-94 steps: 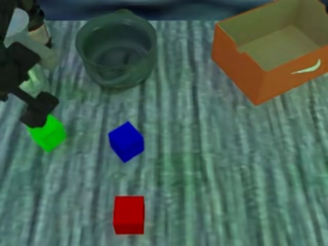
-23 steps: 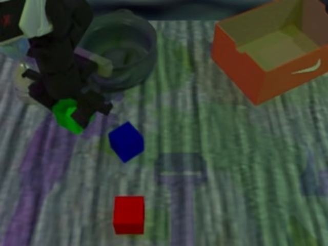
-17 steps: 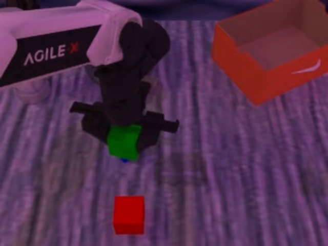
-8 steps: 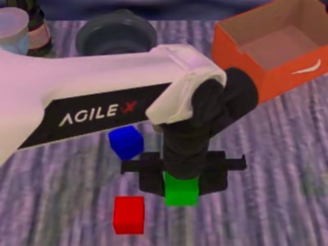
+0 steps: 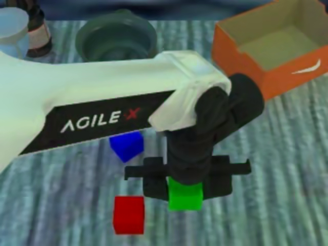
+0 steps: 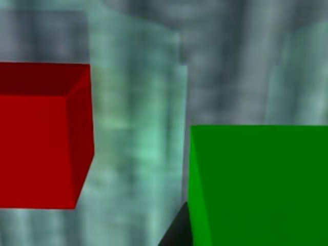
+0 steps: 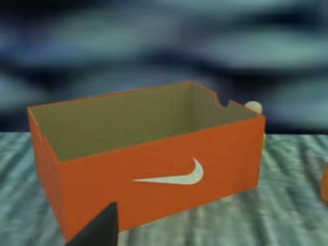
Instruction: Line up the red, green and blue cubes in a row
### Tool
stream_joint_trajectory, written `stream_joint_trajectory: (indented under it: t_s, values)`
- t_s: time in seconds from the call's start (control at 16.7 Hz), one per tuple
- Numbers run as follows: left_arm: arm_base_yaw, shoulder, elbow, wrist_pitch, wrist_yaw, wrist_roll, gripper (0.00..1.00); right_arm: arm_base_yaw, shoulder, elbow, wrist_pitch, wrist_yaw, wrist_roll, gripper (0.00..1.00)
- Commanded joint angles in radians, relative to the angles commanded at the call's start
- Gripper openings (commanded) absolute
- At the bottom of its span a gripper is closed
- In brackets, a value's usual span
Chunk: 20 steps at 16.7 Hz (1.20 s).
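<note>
Now left claw (image 5: pixel 185 180) gripping green cube (image 5: pixel 185 196), seemingly square-on

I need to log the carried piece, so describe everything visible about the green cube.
The green cube is a small, plain, bright green solid with flat faces and sharp edges, sitting square to the table's edges. The left gripper is shut on it from above, its black body hiding the cube's far part. It lies right of the red cube, a gap of cloth between them. Whether it rests on the cloth cannot be told.
</note>
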Motion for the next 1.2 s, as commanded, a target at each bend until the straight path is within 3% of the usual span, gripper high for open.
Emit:
stream_joint_trajectory:
  t_s: [0.36, 0.66, 1.2]
  values:
    - [0.005, 0.066, -0.133, 0.208, 0.0, 0.004, 0.0, 0.0, 0.0, 0.0, 0.0, 0.0, 0.0, 1.0]
    - [0.005, 0.078, -0.155, 0.236, 0.0, 0.004, 0.0, 0.0, 0.0, 0.0, 0.0, 0.0, 0.0, 1.0]
    - [0.005, 0.078, -0.155, 0.236, 0.0, 0.004, 0.68, 0.0, 0.0, 0.0, 0.0, 0.0, 0.0, 1.0]
